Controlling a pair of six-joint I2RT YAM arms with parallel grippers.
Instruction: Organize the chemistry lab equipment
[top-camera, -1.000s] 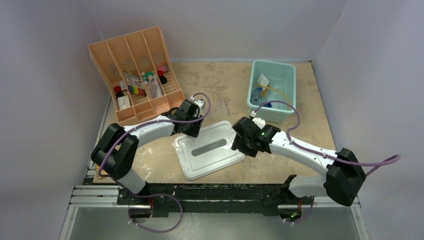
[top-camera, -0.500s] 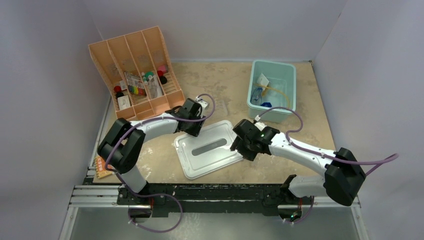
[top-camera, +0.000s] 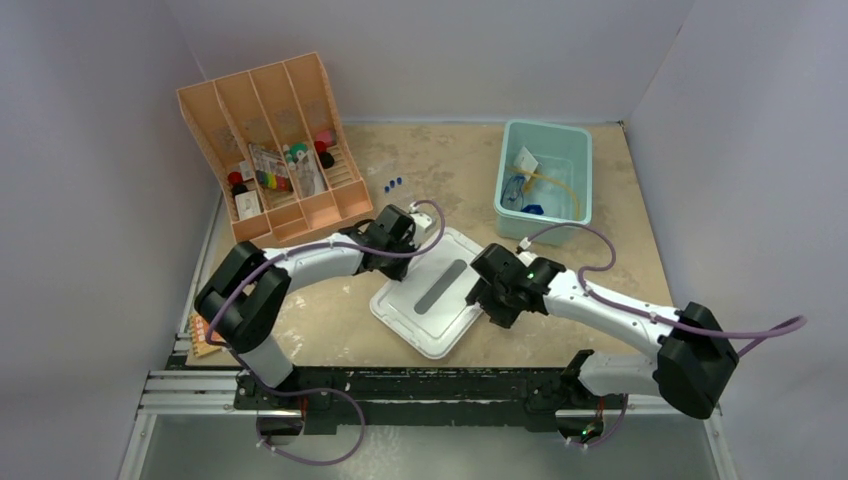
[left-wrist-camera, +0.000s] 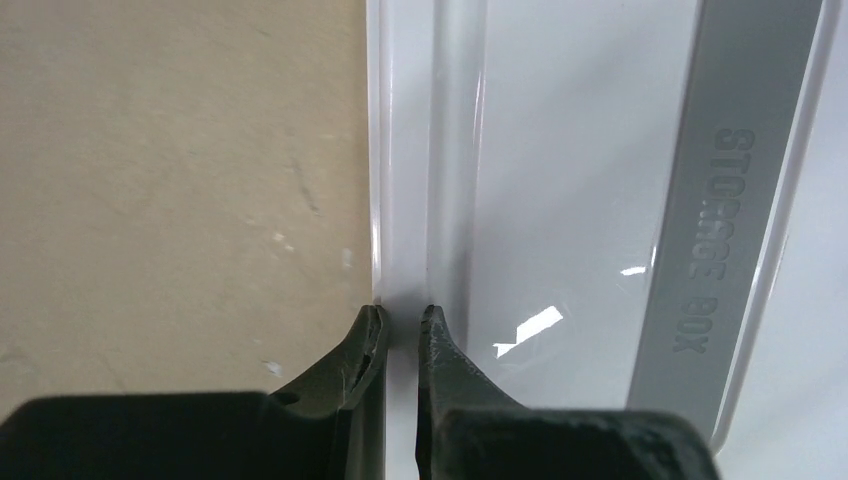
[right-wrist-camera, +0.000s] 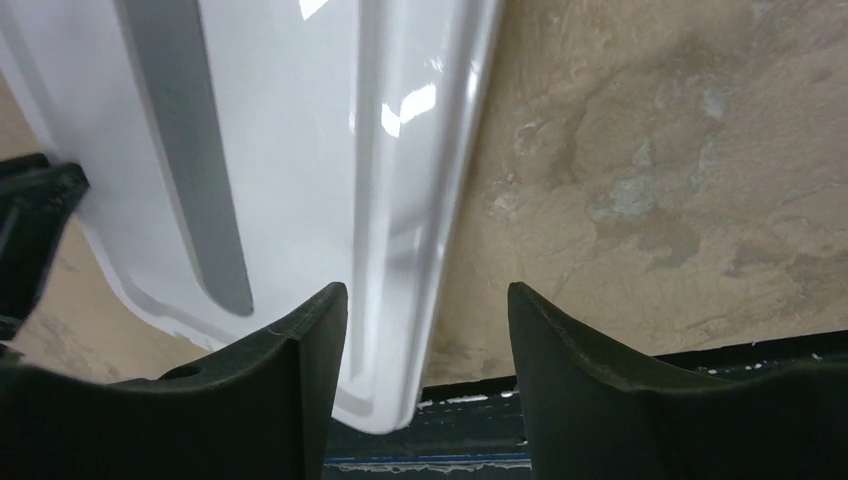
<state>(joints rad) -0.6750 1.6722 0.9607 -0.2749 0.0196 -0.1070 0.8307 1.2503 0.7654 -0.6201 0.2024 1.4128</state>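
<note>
Fingers (left-wrist-camera: 365, 345) of the left gripper (left-wrist-camera: 400, 318) are pinched on one rim of the white lid (top-camera: 425, 315), while the right gripper (right-wrist-camera: 428, 292) stands with jaws apart astride the opposite rim. Already in the teal bin (top-camera: 545, 230) at back right lie the goggles (top-camera: 515, 188), tan tube (top-camera: 557, 180) and small packet (top-camera: 526, 160), but blue-capped test tubes (top-camera: 392, 184) lie loose near the orange organizer (top-camera: 300, 215), so the job looks mostly, not fully, done.

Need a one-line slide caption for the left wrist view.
Left gripper shut on the rim of the white storage-box lid, tan tabletop beside it.
</note>
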